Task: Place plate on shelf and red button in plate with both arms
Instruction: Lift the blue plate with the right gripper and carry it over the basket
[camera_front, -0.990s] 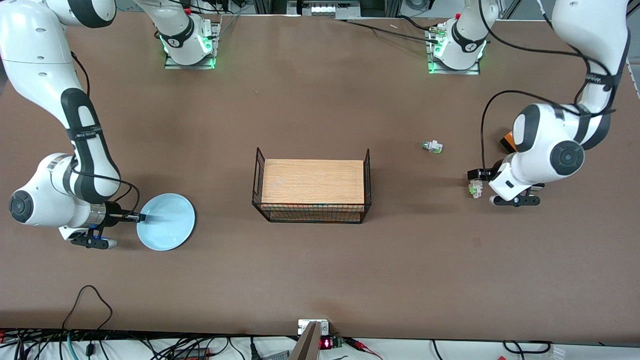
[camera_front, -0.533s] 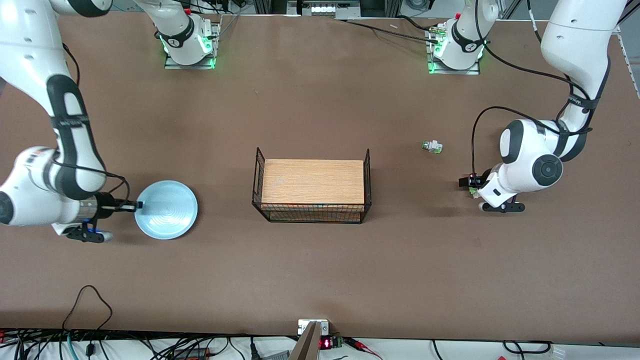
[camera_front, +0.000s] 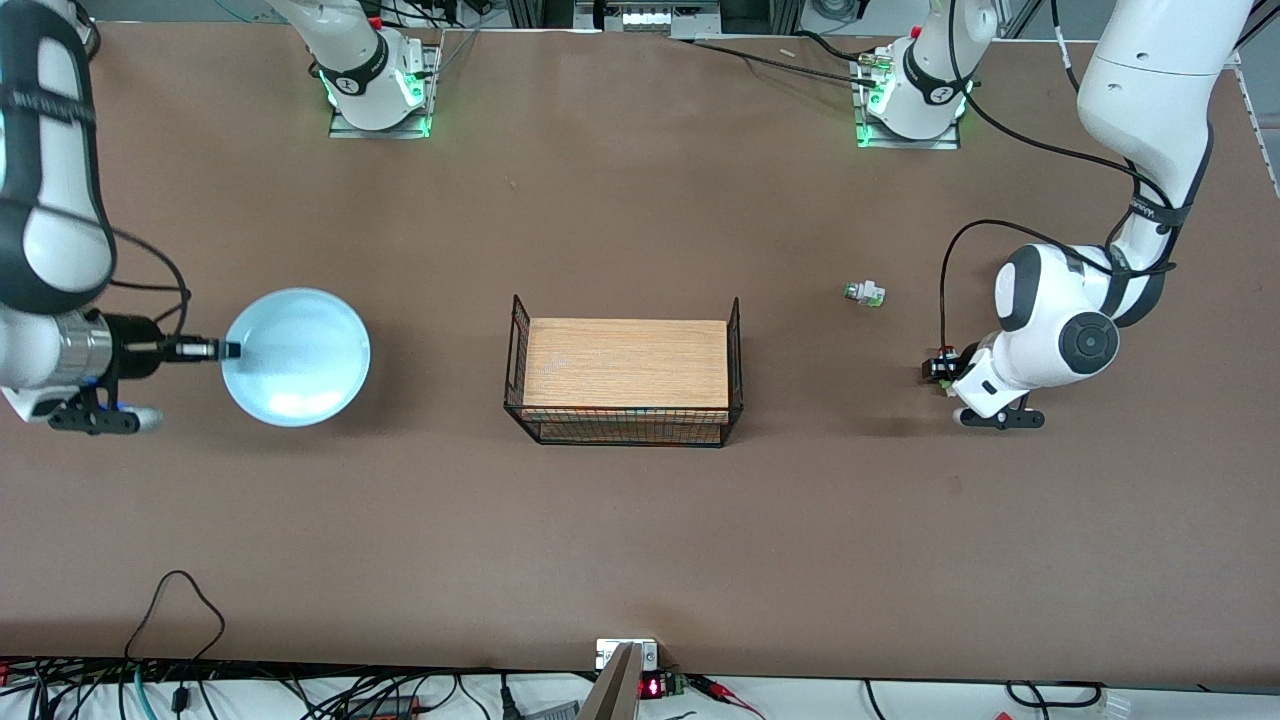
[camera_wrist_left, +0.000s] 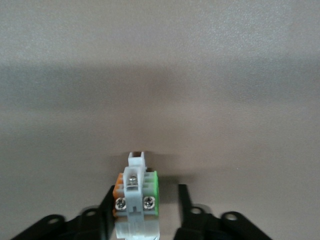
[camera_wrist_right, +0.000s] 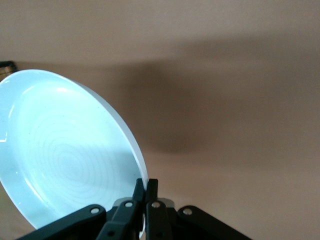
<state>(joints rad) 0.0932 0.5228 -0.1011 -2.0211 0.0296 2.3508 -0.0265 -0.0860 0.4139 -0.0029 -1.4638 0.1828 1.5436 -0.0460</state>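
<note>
Presently, only the plate pickup is done: right gripper (camera_front: 228, 350) is pinching the plate (camera_front: 296, 357) by its rim above the surface (camera_front: 640, 540); left gripper (camera_wrist_left: 145, 202) is closing on the red button at the table. Placement is outstanding.

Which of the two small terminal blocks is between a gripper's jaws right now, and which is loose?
The red button is between the left gripper's closing jaws, at the table. The other terminal block lies loose on the table, between the wire basket and the left arm.
</note>
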